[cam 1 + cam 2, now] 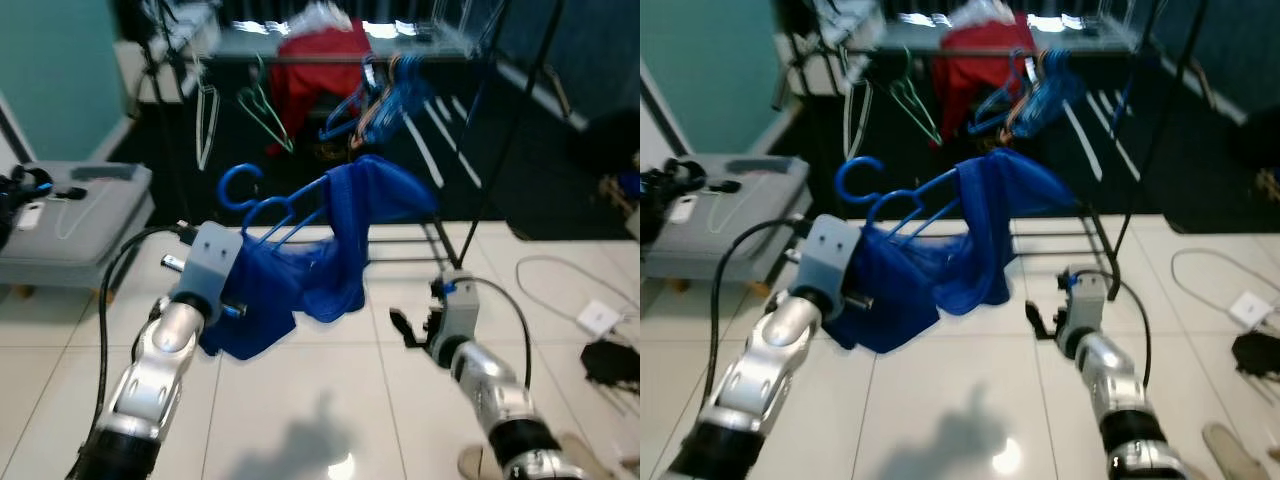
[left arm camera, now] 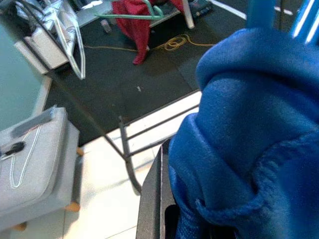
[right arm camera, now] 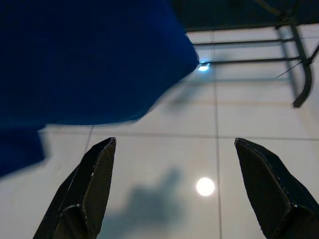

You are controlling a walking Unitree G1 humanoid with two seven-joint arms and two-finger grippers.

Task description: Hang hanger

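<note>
Your left tool (image 1: 232,300) is clenched on the blue hanger (image 1: 262,208) draped with a blue garment (image 1: 330,250), held up in front of the clothes rack (image 1: 330,58) at 12 o'clock. Your right tool (image 3: 174,189) hangs released over the white tile floor (image 1: 300,400), at 4 o'clock from the garment.

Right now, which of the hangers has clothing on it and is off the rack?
The blue hanger carrying the blue garment, held up by the left gripper. The green hanger and white hanger hang bare on the rack.
</note>
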